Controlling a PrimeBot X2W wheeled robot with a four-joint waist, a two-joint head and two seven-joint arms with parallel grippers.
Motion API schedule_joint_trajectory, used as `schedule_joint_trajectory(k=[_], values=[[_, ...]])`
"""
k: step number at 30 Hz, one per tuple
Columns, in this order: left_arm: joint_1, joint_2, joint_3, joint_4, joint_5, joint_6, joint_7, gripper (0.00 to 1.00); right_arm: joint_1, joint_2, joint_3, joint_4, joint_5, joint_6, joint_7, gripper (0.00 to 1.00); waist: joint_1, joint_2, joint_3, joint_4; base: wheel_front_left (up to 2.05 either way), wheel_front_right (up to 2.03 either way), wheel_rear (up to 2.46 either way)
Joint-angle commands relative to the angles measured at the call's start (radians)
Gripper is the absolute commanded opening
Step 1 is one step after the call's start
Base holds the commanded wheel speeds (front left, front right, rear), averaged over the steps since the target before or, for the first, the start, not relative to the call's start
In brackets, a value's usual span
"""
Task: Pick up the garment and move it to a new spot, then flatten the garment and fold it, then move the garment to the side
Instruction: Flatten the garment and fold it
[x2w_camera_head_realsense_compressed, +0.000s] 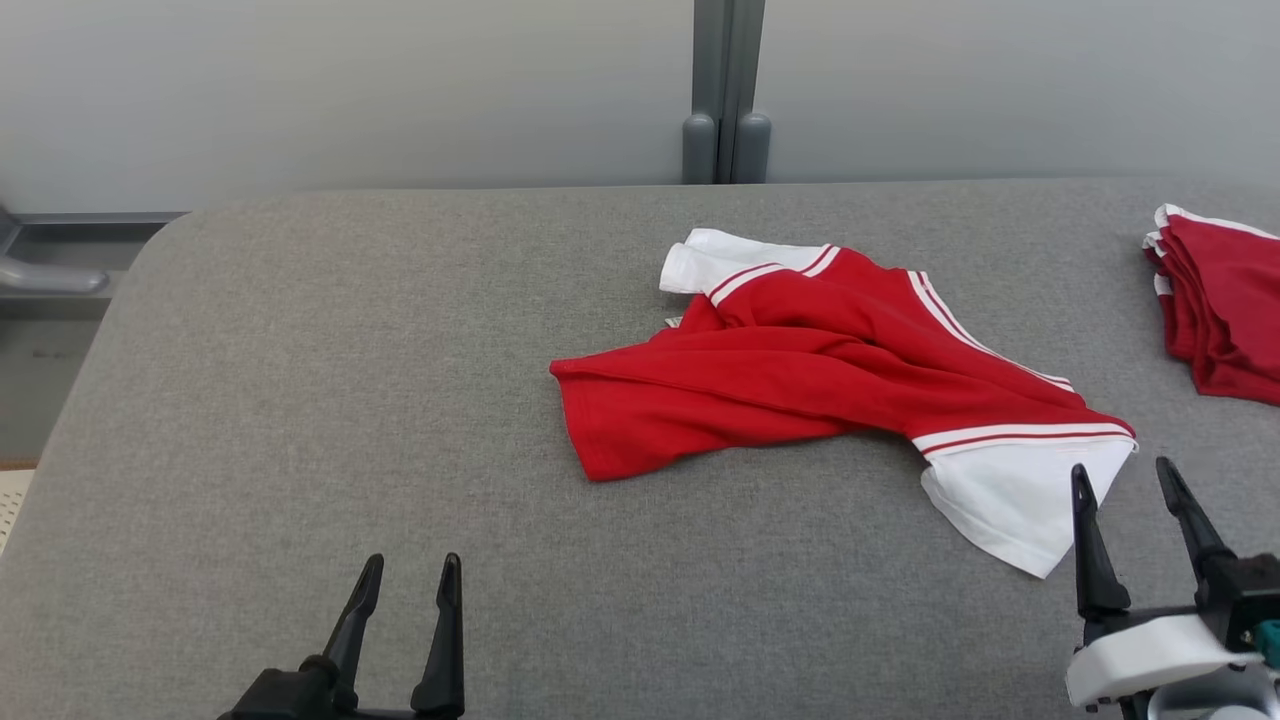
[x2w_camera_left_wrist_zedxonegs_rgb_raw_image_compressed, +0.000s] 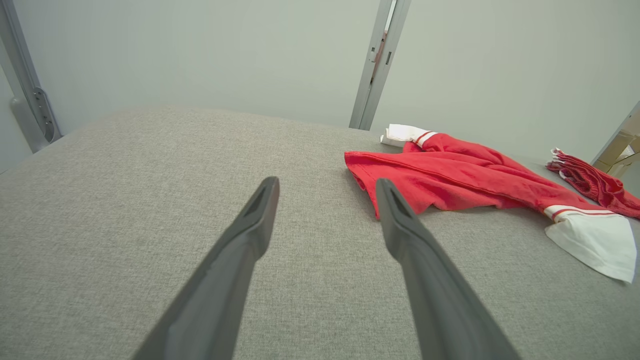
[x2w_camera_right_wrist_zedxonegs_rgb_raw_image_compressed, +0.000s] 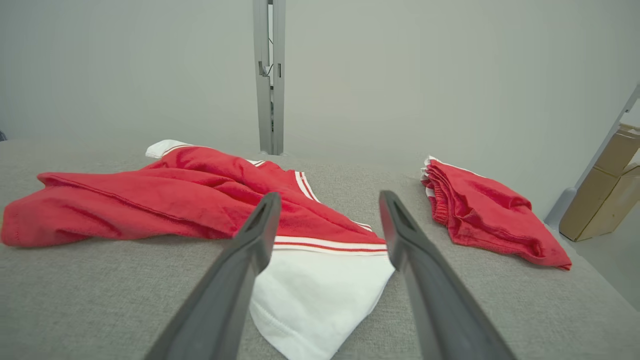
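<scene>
Crumpled red shirt with white sleeves, lying right of centre on the grey table. The left gripper and right gripper both have their fingers spread wide and hold nothing. The right one stands just beside the near sleeve. The fabric looks light, soft and limp (it would likely sag and drag if lifted at one point), so two spread holds at hem corners or shoulders seem best. A folded red pile lies at the right edge.

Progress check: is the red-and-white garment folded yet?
No, the garment lies rumpled and unfolded on the grey table, one white sleeve splayed out.
</scene>
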Motion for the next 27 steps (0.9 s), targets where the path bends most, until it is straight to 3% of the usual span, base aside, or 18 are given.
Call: schedule_joint_trajectory(k=[1,13,20,23,27], values=[[0.008,0.002,0.004,0.0,0.011,-0.004,0.0,1.0,0.022,0.007,-0.007,-0.012,-0.011,-0.002,-0.002,1.0,0.0,0.0,0.0,0.0,0.0,0.0,0.0],[-0.024,0.002,0.016,0.009,0.017,-0.009,0.0,1.0,0.078,0.055,0.006,-0.021,-0.026,-0.002,-0.002,1.0,0.0,0.0,0.012,-0.018,0.0,0.0,0.0],[-0.161,0.002,0.009,0.059,0.032,-0.017,0.0,1.0,0.027,0.063,0.022,-0.046,-0.037,-0.002,-0.002,1.0,0.0,0.0,0.074,-0.05,0.0,0.0,0.0],[-0.287,0.032,-0.057,0.118,0.045,-0.017,0.0,1.0,0.004,0.064,0.035,-0.062,-0.04,-0.002,-0.002,1.0,0.0,0.0,0.113,-0.067,0.0,0.0,0.0],[-0.479,0.121,-0.213,0.272,0.02,-0.016,0.004,1.0,-0.025,0.066,0.052,-0.076,-0.044,-0.002,-0.002,1.0,0.0,0.0,0.168,-0.093,0.0,0.0,0.0]])
